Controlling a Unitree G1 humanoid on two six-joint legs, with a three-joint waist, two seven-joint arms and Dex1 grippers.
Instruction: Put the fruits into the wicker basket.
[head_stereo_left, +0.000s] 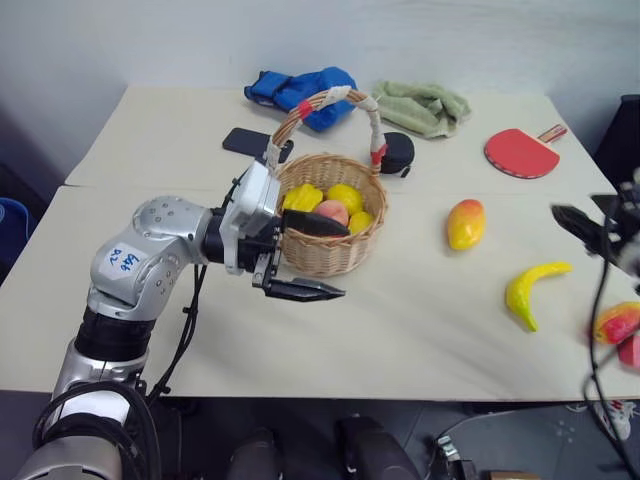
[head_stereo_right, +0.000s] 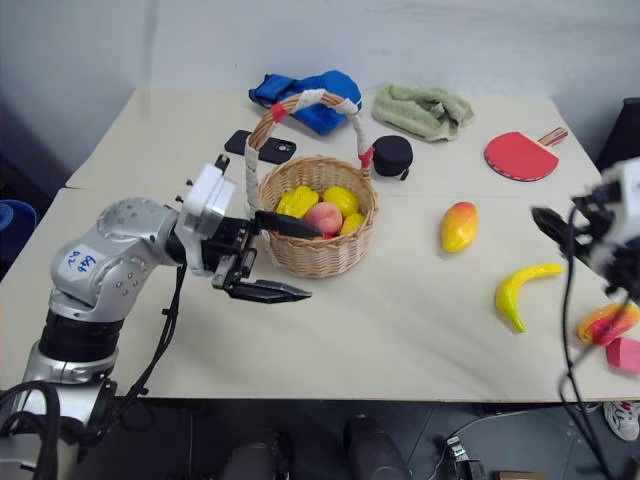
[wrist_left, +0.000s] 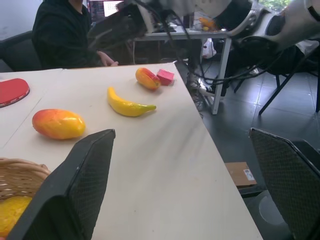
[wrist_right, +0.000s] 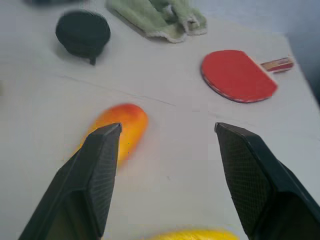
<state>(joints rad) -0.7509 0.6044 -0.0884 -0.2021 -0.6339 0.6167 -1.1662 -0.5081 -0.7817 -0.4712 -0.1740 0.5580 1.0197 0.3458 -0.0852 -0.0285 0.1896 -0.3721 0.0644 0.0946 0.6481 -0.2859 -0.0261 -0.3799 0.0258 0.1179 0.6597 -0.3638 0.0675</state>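
The wicker basket (head_stereo_left: 358, 248) stands mid-table, its arched handle wrapped in white and red tape. Inside lie yellow fruits (head_stereo_left: 345, 196) and a pink peach (head_stereo_left: 331, 212). My left gripper (head_stereo_left: 345, 262) is open at the basket's near left side, one finger over the rim and the other low in front of the wall. To the right on the table lie a mango (head_stereo_left: 465, 223), a banana (head_stereo_left: 530, 290) and a red-orange-yellow fruit (head_stereo_left: 615, 322). At the table's right end my right gripper (wrist_right: 167, 127) hangs open above the surface, facing the mango (wrist_right: 122, 127).
At the back lie a red paddle (head_stereo_left: 520, 153), a black round case (head_stereo_left: 397, 152), a green towel (head_stereo_left: 425, 105), a blue cloth (head_stereo_left: 305, 92) and a black phone (head_stereo_left: 245, 142). A pink block (wrist_left: 165, 76) sits by the right edge. A person (wrist_left: 60, 35) sits beyond the table's right end.
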